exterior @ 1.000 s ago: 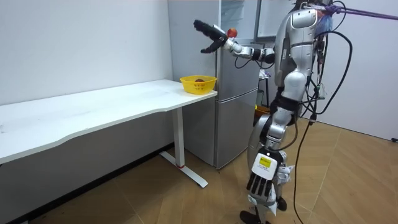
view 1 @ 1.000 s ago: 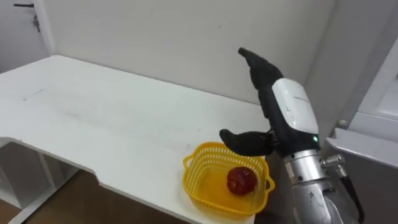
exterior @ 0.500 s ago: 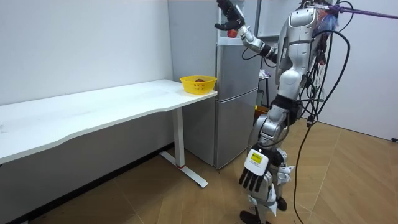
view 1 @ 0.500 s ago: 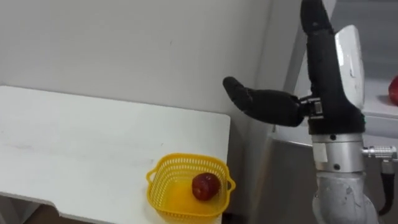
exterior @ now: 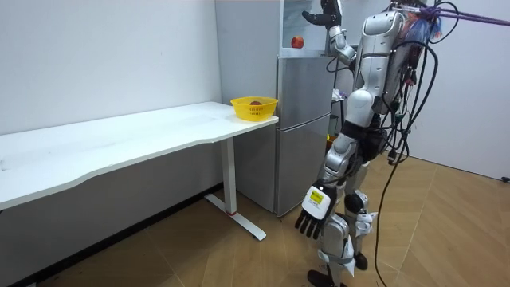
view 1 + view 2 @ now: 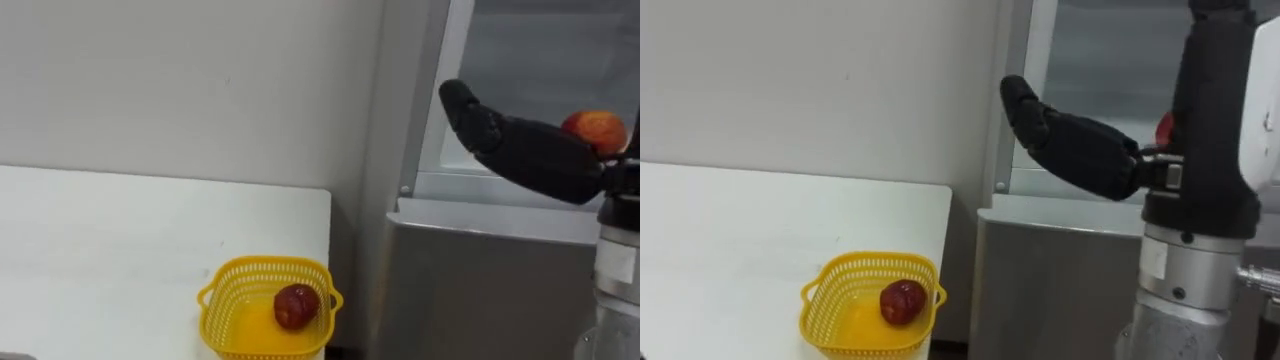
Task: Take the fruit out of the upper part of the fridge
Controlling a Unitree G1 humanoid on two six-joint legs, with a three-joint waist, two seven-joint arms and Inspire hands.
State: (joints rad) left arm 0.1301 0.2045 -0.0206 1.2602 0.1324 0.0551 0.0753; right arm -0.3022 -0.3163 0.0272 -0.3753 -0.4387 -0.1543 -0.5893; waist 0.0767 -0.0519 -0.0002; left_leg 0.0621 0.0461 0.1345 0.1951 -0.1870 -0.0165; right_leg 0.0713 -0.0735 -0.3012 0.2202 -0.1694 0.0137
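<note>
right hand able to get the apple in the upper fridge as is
Probably yes: the open right hand hangs beside the apple in the upper fridge, nothing visibly between them.

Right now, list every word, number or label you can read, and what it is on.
None can be read.
The tag on the back of the left hand, room view: too small to read.
No print visible on the yellow basket, the fridge or the white table.

A yellow basket (image 6: 262,263) sits on the white table (image 6: 120,240), at its corner by the fridge (image 6: 480,280). An apple (image 6: 595,130) rests on the fridge shelf (image 6: 500,192).
</note>
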